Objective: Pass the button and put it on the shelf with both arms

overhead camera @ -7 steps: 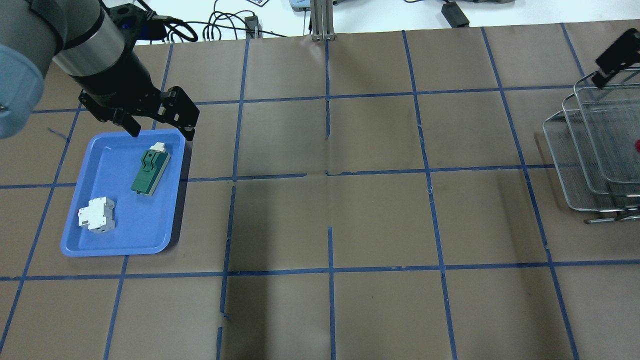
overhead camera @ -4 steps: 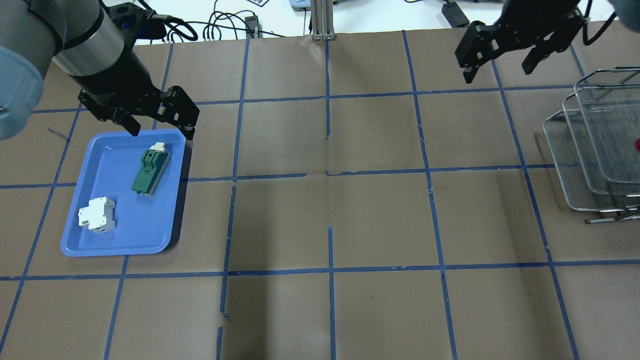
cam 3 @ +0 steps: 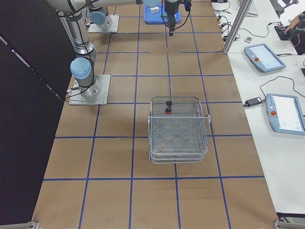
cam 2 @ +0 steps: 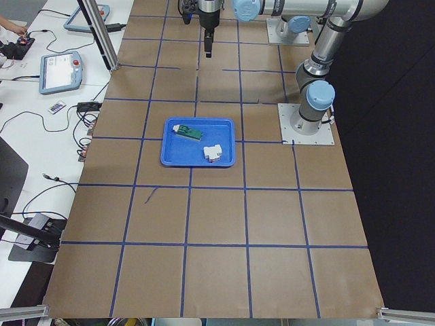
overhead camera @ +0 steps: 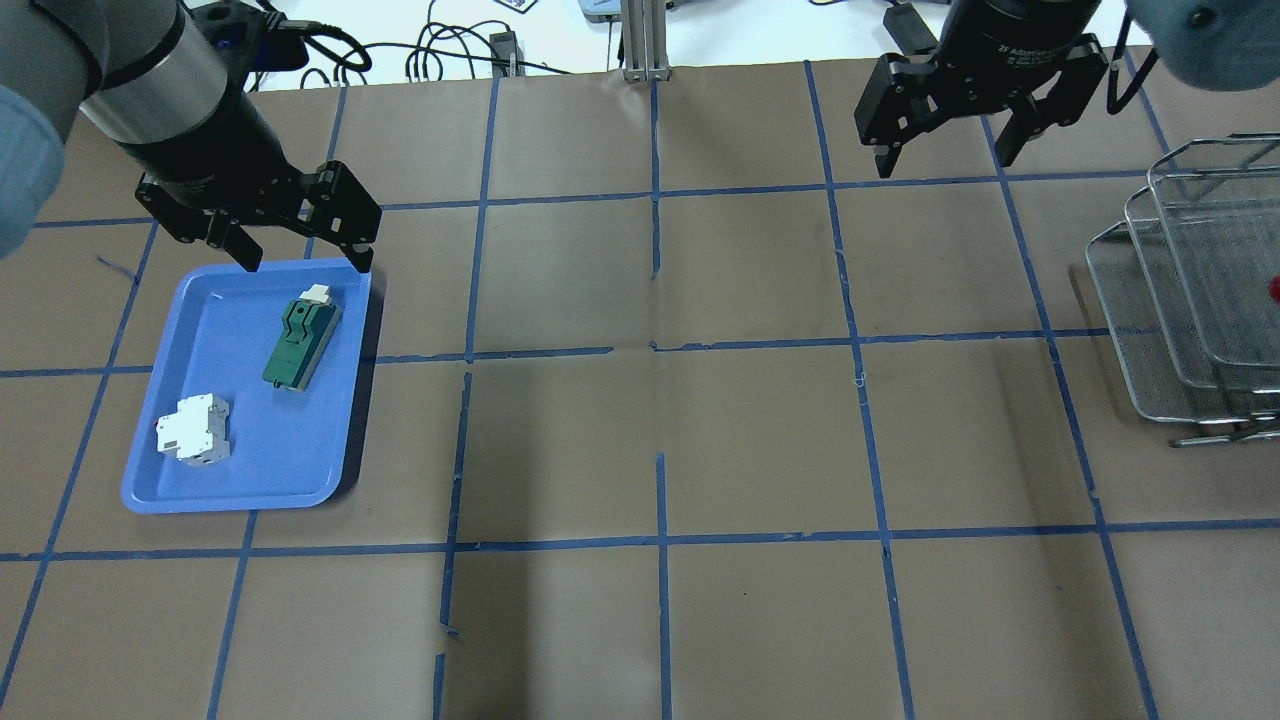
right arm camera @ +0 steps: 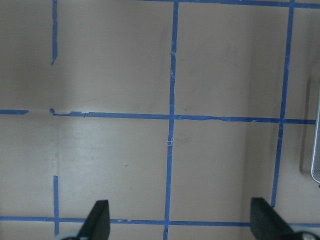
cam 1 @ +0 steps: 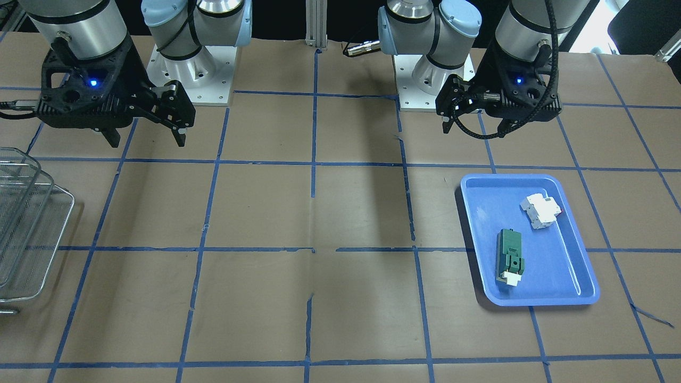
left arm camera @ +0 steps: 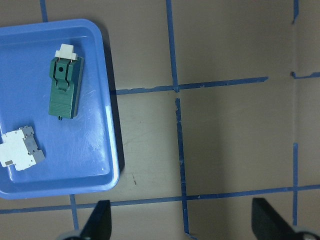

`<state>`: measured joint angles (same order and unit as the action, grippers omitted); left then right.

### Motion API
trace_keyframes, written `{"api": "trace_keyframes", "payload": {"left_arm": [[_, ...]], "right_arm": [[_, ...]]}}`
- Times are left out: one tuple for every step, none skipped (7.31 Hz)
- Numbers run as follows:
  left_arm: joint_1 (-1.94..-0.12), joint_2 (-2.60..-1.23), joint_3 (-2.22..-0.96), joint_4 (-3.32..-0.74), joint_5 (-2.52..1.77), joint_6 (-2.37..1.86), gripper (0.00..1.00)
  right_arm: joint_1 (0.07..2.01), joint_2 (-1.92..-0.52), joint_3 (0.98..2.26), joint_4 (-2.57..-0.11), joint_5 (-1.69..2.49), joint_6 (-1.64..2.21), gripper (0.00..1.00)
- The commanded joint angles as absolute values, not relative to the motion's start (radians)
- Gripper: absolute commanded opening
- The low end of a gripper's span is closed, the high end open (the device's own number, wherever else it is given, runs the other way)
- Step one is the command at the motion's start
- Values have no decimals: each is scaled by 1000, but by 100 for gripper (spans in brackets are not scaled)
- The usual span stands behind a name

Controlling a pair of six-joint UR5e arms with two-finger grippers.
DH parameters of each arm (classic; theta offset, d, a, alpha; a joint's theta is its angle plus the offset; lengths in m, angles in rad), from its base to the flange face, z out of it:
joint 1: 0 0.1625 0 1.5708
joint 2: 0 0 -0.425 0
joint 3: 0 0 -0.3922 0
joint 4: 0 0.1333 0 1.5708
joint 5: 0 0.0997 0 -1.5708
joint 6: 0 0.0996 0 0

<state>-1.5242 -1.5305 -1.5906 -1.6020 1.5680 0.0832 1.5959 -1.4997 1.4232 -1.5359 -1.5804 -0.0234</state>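
The button, red cap on a black body, sits in the top basket of the wire-mesh shelf. In the overhead view only its red cap shows, at the right edge inside the shelf. My right gripper is open and empty, above the table left of the shelf; it also shows in the front-facing view. My left gripper is open and empty, over the far edge of the blue tray. Both wrist views show only bare open fingertips.
The blue tray holds a green block and a white breaker. The table is brown paper with a blue tape grid. A metal post and cables lie at the far edge. The shelf's edge shows in the front-facing view.
My right gripper has come away from above the shelf and moved left over the table, open and empty. My left gripper has shifted slightly left and back.
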Motion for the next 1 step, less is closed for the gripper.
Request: {"api": "trace_keyframes", "payload": {"left_arm": [[-1531, -1534, -1580, -1611, 1571, 41, 100]], "right_arm": [[1597, -1497, 1425, -1537, -1578, -25, 100]]}}
